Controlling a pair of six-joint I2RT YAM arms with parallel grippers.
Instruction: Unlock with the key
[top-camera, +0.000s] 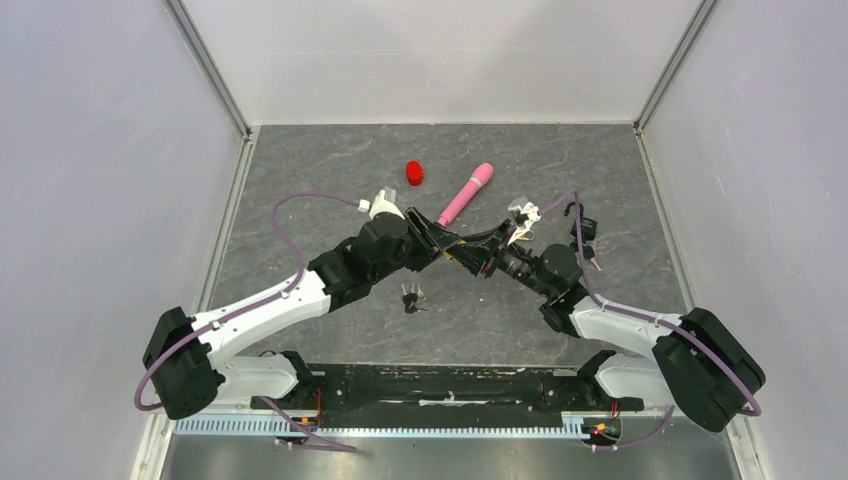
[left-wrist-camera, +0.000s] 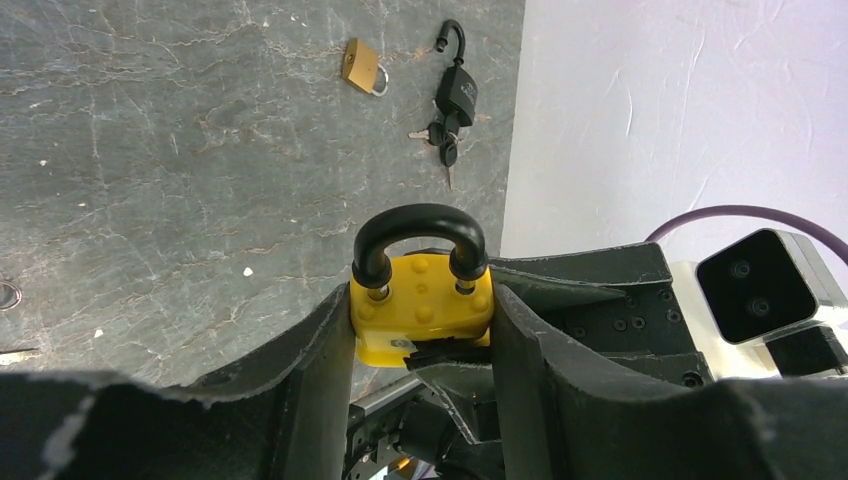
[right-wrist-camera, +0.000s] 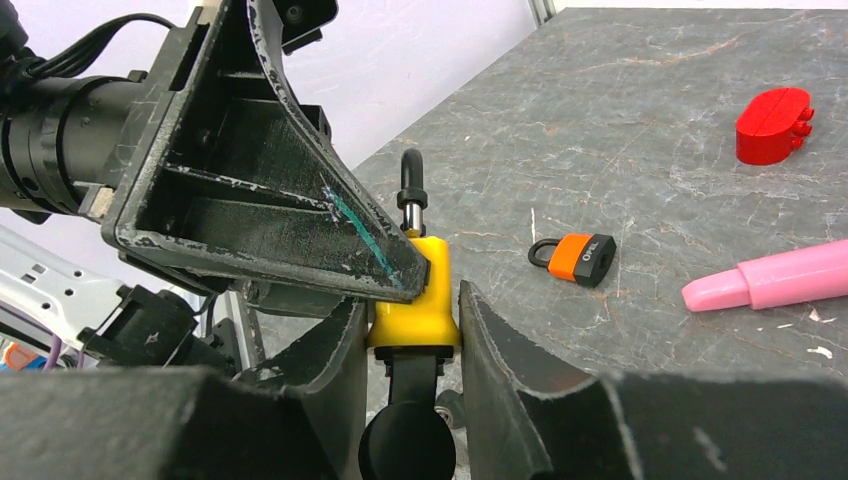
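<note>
A yellow padlock (left-wrist-camera: 425, 300) with a black shackle (left-wrist-camera: 418, 222) is held off the table. My left gripper (left-wrist-camera: 422, 300) is shut on its two sides, shackle pointing away from the wrist. In the right wrist view the padlock (right-wrist-camera: 412, 300) shows edge-on, with a black-headed key (right-wrist-camera: 408, 425) standing in its underside. My right gripper (right-wrist-camera: 412, 305) is closed in from below, its fingers tight against the key's head and the padlock's base. From above, the left gripper (top-camera: 438, 246) and the right gripper (top-camera: 470, 256) meet mid-table, and the padlock is almost hidden between them.
On the table lie a red block (top-camera: 414, 173), a pink marker (top-camera: 466, 193), a loose bunch of keys (top-camera: 411, 298), a black padlock (left-wrist-camera: 455, 90) with keys (left-wrist-camera: 443, 140), a brass padlock (left-wrist-camera: 362, 66) and an orange padlock (right-wrist-camera: 580, 256). White walls enclose the table.
</note>
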